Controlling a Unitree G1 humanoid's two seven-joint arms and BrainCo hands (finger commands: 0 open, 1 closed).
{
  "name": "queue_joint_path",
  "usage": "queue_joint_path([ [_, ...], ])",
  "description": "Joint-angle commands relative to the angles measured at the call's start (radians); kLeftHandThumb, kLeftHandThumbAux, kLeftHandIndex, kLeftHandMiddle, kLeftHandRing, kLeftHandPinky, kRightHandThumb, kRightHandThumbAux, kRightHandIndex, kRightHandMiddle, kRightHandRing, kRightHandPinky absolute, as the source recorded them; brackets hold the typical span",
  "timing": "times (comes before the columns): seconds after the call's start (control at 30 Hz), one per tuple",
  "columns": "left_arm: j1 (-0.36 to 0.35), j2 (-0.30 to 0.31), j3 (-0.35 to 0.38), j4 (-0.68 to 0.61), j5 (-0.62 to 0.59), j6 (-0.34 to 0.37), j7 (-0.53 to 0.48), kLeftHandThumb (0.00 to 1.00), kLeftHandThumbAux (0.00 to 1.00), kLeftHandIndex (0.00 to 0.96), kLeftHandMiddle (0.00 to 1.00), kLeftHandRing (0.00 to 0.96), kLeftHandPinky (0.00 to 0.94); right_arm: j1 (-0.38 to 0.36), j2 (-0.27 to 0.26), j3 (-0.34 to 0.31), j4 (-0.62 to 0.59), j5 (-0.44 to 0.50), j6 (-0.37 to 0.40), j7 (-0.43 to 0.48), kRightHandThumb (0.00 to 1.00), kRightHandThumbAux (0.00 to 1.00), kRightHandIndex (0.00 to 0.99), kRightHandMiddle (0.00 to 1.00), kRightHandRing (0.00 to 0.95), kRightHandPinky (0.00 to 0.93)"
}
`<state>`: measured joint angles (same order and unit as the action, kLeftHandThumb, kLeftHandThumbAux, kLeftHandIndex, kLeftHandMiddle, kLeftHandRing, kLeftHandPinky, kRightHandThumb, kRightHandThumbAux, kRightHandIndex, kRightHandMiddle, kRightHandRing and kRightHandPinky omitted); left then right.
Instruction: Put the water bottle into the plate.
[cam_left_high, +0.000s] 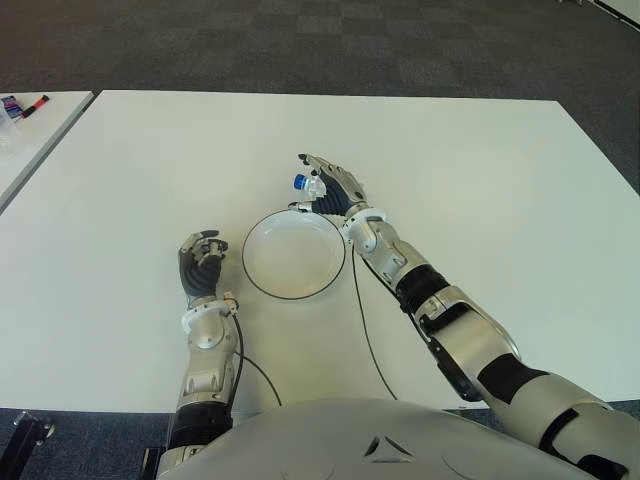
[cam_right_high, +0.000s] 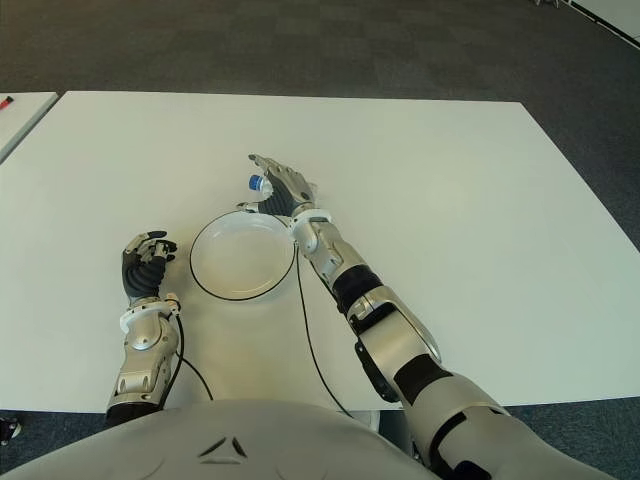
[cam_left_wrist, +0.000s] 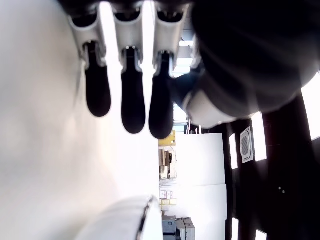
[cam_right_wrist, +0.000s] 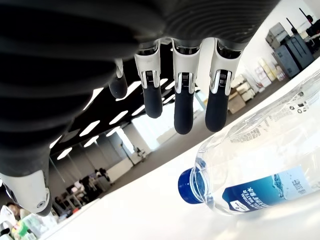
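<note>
White table (cam_left_high: 480, 200) fills most of the eye views, dark carpet (cam_left_high: 300, 40) past its far edge. Landmark: the plate (cam_left_high: 255, 275), white with a dark rim, mid-table, near the robot, nothing in it. Wide bare table right of and beyond the plate; also bare to its left up to the table's left edge. A second table (cam_left_high: 30, 140) sits left of that edge, a narrow gap between, with markers (cam_left_high: 25, 104) at its far end.

Right hand (cam_left_high: 330, 185) is at the plate's far rim, slightly right of centre, forearm running along the plate's right side. Fingers (cam_right_wrist: 183, 107) extended and spread over the bottle, not closed; in the right wrist view they hang clear above it, thumb apart to the side. Cannot see any contact with the bottle.

Left hand (cam_left_high: 202, 262) shows just left of the plate, apart from the rim, fingers curled in, holding nothing.

Bottle (cam_right_wrist: 265, 165) lies on its side on the table just beyond the plate's far rim, under the right hand, outside the plate. Clear plastic, blue cap (cam_left_high: 299, 182) pointing left. Blue label with white print; only "WATER" is readable, the rest is too small.

A thin black cable (cam_left_high: 365, 330) runs on the table from the plate's right side toward the robot.
</note>
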<state>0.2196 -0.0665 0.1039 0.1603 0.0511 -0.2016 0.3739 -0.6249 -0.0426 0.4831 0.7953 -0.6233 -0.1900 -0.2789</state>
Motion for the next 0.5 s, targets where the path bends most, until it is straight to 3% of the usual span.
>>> queue_joint_path([
  [0.03,0.021,-0.030,0.002,0.005,-0.005,0.029,-0.002,0.689,0.724,0.424,0.547,0.516,0.475,0.022,-0.005,-0.008,-0.014,0.007,0.020,0.015,0.255,0.590,0.014,0.174,0.250,0.331],
  [0.5,0.019,-0.027,0.001,0.009,-0.006,0.033,-0.006,0.691,0.723,0.425,0.553,0.522,0.481,-0.022,0.000,0.002,0.035,-0.027,0.009,-0.058,0.266,0.594,0.021,0.196,0.286,0.384],
])
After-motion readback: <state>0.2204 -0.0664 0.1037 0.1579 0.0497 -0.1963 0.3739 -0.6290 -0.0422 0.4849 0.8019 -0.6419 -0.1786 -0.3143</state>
